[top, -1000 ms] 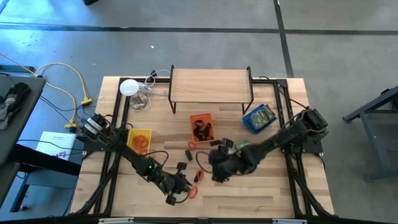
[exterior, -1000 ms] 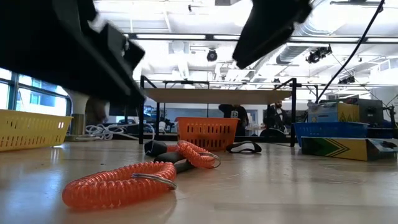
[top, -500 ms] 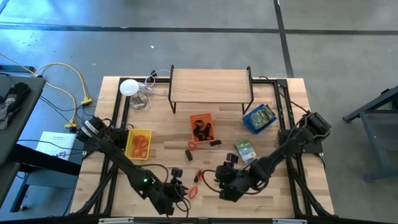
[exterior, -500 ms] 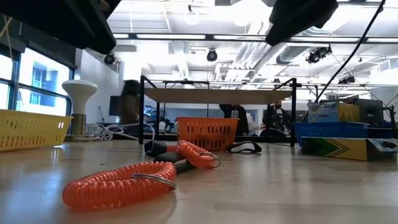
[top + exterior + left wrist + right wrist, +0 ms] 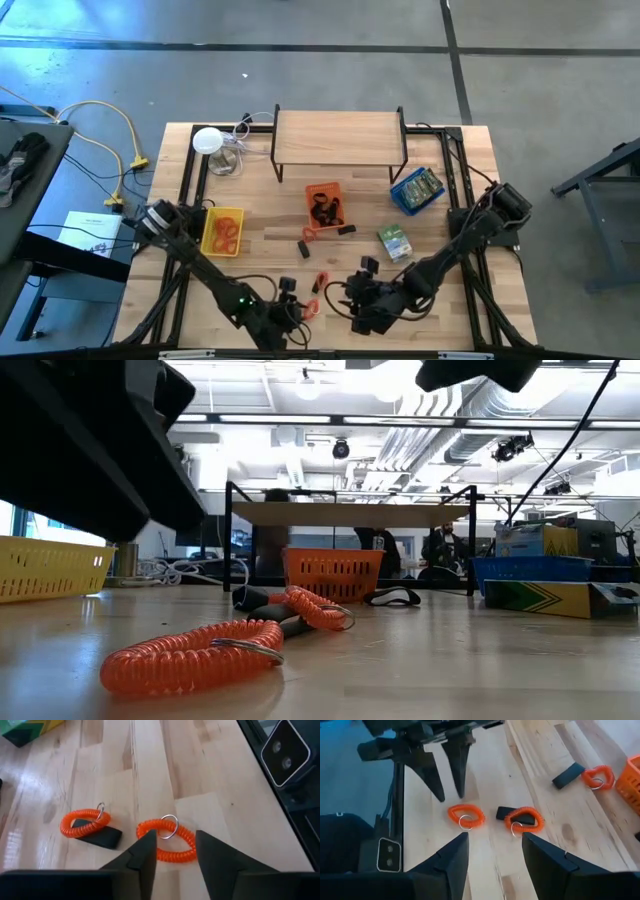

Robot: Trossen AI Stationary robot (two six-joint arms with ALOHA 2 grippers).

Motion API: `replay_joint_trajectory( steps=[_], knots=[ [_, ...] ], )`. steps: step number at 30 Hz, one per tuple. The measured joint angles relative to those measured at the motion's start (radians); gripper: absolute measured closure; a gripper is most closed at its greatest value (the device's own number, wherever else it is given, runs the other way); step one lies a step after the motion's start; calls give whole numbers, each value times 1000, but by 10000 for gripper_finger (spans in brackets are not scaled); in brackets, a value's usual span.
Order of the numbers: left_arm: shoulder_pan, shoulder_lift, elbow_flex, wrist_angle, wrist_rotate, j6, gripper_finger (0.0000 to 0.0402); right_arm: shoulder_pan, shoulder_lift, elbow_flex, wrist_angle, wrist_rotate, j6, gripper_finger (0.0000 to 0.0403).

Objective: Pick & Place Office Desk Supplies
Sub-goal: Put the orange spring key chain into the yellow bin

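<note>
Both grippers parted over coils near the bench's front edge.

Orange tray (image 5: 323, 203) holds seemingly black clips; yellow tray (image 5: 222, 229) holds orange loops. Left gripper (image 5: 172, 851) and right gripper (image 5: 491, 851), empty, flank an orange coil (image 5: 166, 840) on open wood.

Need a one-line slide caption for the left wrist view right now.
Left claw, open, poised over an orange coil keyring; a second coil lies on a black clip.
</note>
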Motion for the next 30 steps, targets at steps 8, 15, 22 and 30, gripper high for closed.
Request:
replay_joint_trajectory(
  steps=[8, 15, 22, 30],
  knots=[
    [-13, 0, 0, -1, -19, 15, 215, 11, 0, 0, 16, -4, -5, 231],
    [17, 0, 0, -3, -16, -67, 213, 13, 0, 0, 18, -2, 14, 231],
    [42, 31, -1, 2, -5, -105, 213, 23, 0, 0, 23, -2, 49, 231],
    [62, 64, -3, 8, 17, -96, 213, 44, 0, 0, 48, 0, 47, 231]
  ],
)
